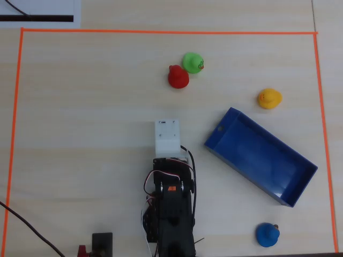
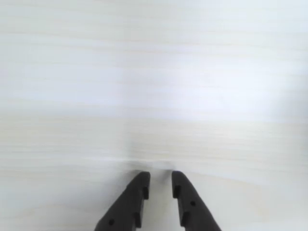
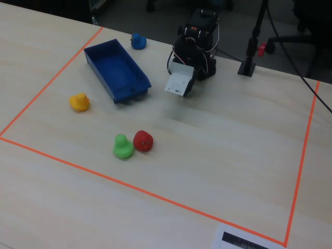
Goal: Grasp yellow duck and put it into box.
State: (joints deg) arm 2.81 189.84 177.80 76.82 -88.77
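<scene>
The yellow duck [image 1: 269, 98] stands on the table just beyond the box's long side, near its holed end, and at the left in the fixed view [image 3: 79, 102]. The box [image 1: 262, 158] is a deep-blue open tray lying diagonally, empty; it also shows in the fixed view [image 3: 118, 72]. My arm [image 1: 170, 203] is folded back near the table's front edge, well away from duck and box. In the wrist view my gripper [image 2: 160, 175] points at bare table, jaws a narrow gap apart with nothing between them. The white wrist housing [image 1: 167, 138] hides the fingers from above.
A red duck [image 1: 178, 77] and a green duck [image 1: 192, 62] sit touching at the far middle. A blue duck [image 1: 267, 234] sits past the box's other end. Orange tape [image 1: 161, 31] frames the work area. A black stand [image 3: 249, 62] is beside the arm's base.
</scene>
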